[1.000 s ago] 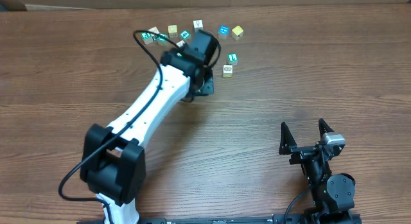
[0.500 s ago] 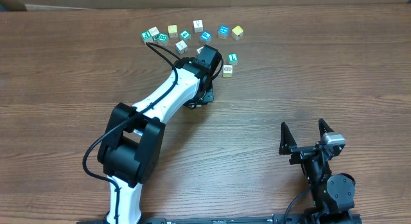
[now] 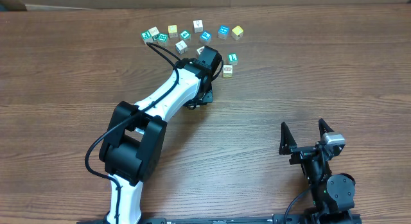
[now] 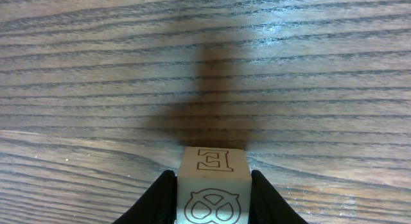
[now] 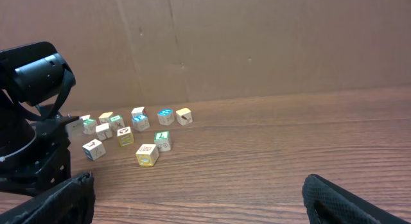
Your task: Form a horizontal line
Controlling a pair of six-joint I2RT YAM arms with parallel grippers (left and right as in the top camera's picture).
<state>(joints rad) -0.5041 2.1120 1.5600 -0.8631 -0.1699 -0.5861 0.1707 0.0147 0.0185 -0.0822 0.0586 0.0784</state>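
The left gripper (image 4: pixel 212 189) is clamped on a white cube (image 4: pixel 214 163) lettered E, near the green cube (image 3: pixel 232 58) and tan cube (image 3: pixel 227 70). I cannot tell if it touches the table (image 3: pixel 321 70). No line looks formed yet, and the other cubes (image 3: pixel 173 30) lie in a loose arc. The left arm (image 3: pixel 164 99) reaches far forward, while the right gripper (image 3: pixel 303 126) rests with its jaws spread, well apart.

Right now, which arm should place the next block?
Left. The left gripper holds a white cube, right beside the other cubes. The right gripper sits open, far from them.
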